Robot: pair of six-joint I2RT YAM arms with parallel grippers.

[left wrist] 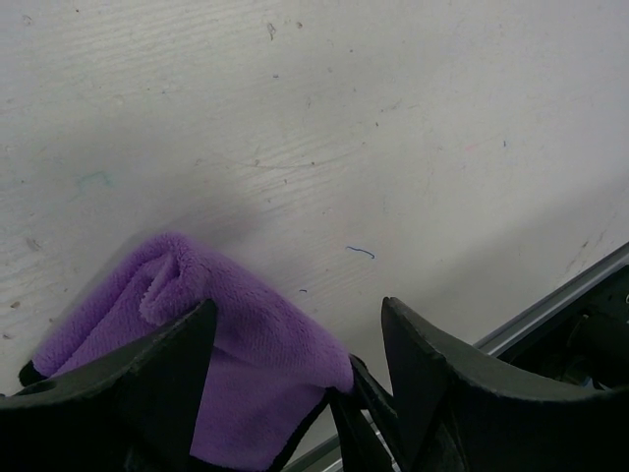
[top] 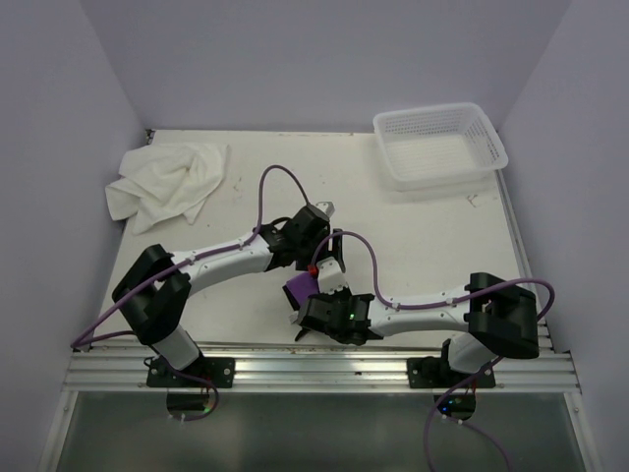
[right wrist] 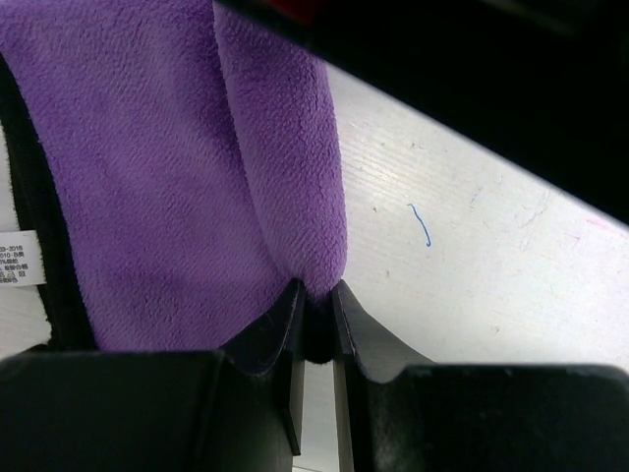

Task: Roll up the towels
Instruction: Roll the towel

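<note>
Small purple towel point(top: 298, 289), dark-edged, partly folded over, lies near middle; white towel point(top: 167, 182) crumpled far left.

The left arm point(top: 221, 261) and right arm point(top: 423, 307) bend inward, meeting by the tabletop's point(top: 423, 226) near edge, left hand point(left wrist: 297, 310) spread wide, right hand point(right wrist: 316, 292) pinching the purple towel point(right wrist: 147, 177).

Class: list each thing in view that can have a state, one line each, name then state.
purple towel: partly folded over, one fold pinched
white towel: crumpled, unrolled
basket: upright, empty
left gripper: open, at the purple towel
right gripper: shut on the purple towel
</note>
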